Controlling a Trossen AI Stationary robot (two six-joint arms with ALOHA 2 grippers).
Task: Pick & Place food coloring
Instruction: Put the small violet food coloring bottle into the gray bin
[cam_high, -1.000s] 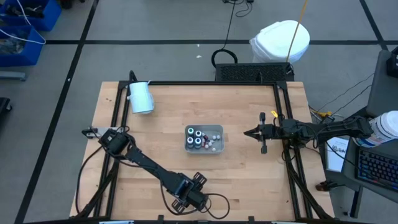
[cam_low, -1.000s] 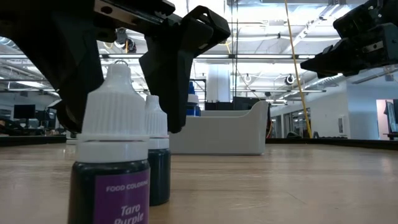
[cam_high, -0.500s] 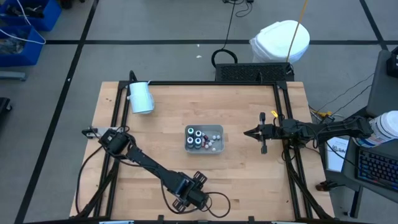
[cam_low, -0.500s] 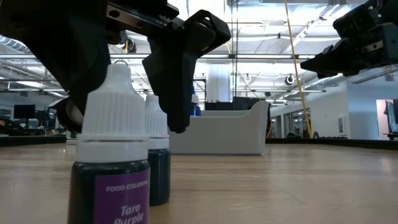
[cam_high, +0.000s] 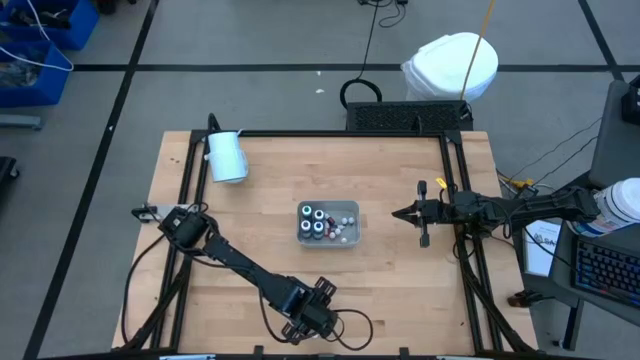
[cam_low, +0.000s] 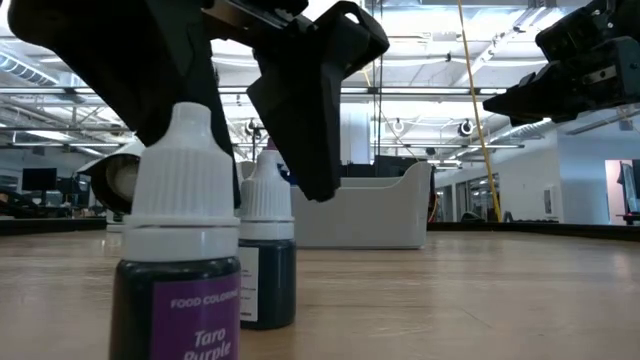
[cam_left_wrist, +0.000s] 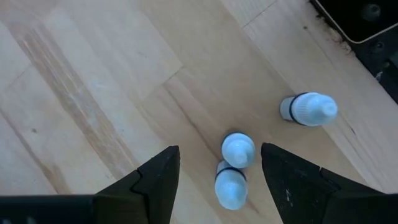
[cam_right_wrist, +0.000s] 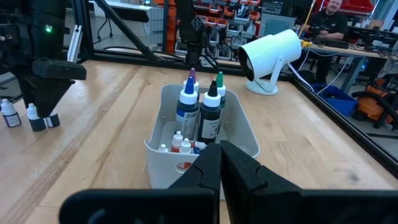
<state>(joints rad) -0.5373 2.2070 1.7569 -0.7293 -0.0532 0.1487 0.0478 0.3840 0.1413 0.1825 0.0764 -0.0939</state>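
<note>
— Wooden counter (cam_high: 390, 280) under both arms; what sits on it?
— A grey tray (cam_high: 329, 224) at the middle holds four dark food coloring bottles (cam_right_wrist: 200, 112) and tiny white ones. Three more small bottles (cam_left_wrist: 235, 168) stand or lie near the front edge.
— And the left gripper (cam_left_wrist: 217, 180)?
— It hangs above two upright bottles there, fingers (cam_left_wrist: 155, 180) spread wide, gripping nothing.
— The right gripper (cam_high: 397, 213)?
— Right of the tray, off the counter, fingers pressed together, empty.
</note>
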